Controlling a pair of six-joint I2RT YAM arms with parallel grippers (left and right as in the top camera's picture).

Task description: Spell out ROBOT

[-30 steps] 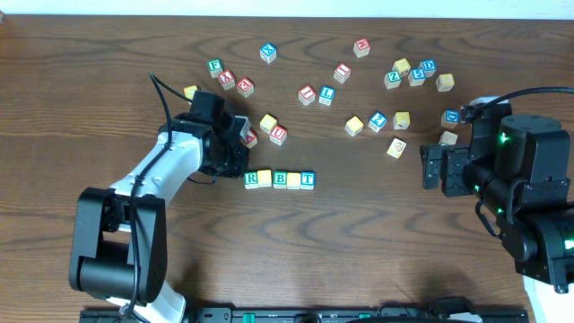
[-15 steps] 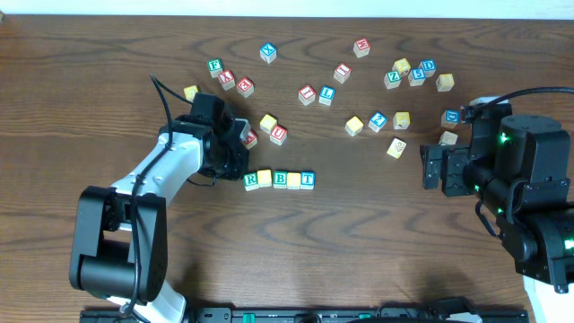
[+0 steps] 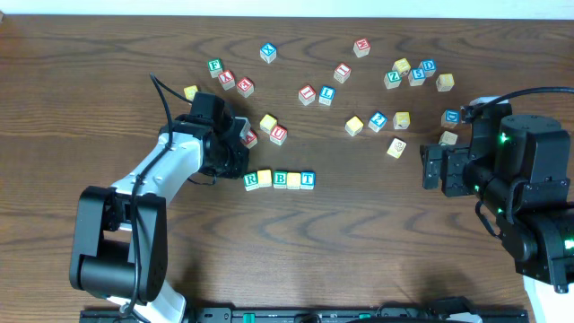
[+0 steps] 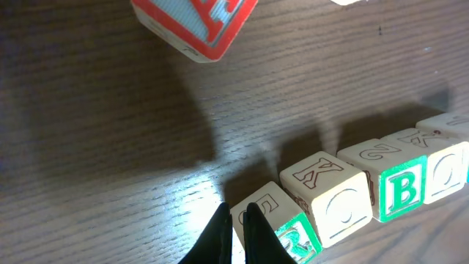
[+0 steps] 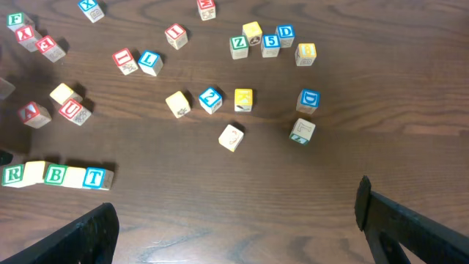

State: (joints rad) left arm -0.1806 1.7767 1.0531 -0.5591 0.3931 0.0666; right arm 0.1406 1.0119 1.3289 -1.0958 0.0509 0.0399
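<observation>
1. Blocks of the word stand in one row, a little crooked at the R end, near the middle of the counter (image 3: 377,251). From left to right in the overhead view they are R (image 3: 252,180), first yellow block (image 3: 265,178), B (image 3: 281,179), second yellow block (image 3: 294,180) and T (image 3: 308,179).
2. Each block in the row touches the next, and the green and blue letters face up.
3. From the left wrist view, the R (image 4: 282,231) sits lowest in the frame. The first yellow block (image 4: 330,194) and the B (image 4: 399,187) run off to the right of it.
4. The left hand (image 3: 238,166) is pinched shut and holds nothing. Its tips (image 4: 236,224) sit low at the outer end of the R. Whether they touch it cannot be told.
5. The right hand (image 3: 432,168) is spread wide and empty, high over the right side of the counter and well apart from the row.
6. Loose blocks (image 3: 378,120) lie scattered across the far part of the counter. A red U block (image 3: 279,135) lies just behind the row, near the left hand.
</observation>
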